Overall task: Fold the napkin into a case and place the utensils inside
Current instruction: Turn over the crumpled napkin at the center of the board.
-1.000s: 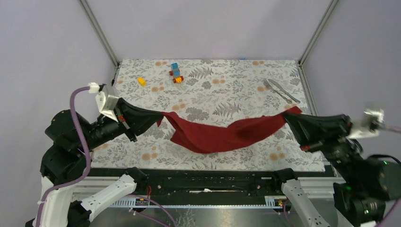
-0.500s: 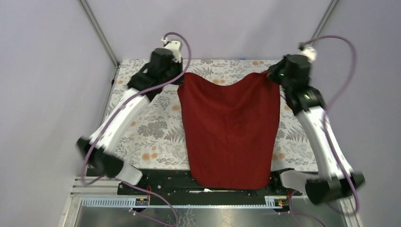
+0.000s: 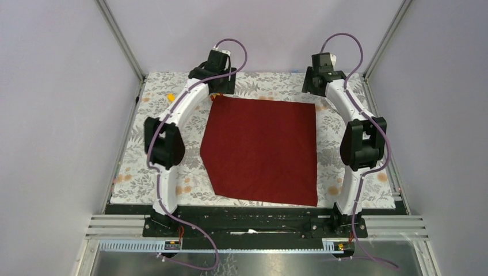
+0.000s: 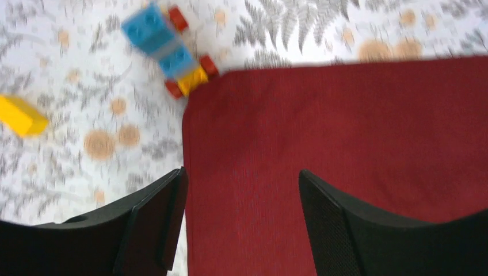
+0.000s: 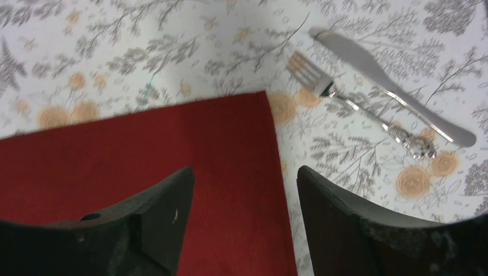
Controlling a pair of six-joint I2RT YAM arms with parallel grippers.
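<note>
The dark red napkin (image 3: 262, 149) lies spread flat in the middle of the table, its near left corner angled inward. My left gripper (image 4: 241, 174) hovers open over the napkin's far left corner (image 4: 198, 80), with cloth showing between the fingers and nothing gripped. Over the far right corner (image 5: 262, 100) my right gripper (image 5: 244, 171) is open too, holding nothing. The utensils lie side by side on the tablecloth just right of that corner: a silver fork (image 5: 357, 106) and a knife (image 5: 391, 80). In the top view the right arm hides them.
A toy of blue, orange and red blocks (image 4: 164, 49) sits touching the napkin's far left corner. A yellow block (image 4: 20, 115) lies further left. Both arms (image 3: 184, 109) (image 3: 351, 115) stretch along the napkin's sides. The napkin's near edge (image 3: 265, 201) reaches the table's front rail.
Both grippers were shut on the napkin's far corners, first stretching it, then lifting it at the back. Now both have opened and let go, and the napkin lies flat.
</note>
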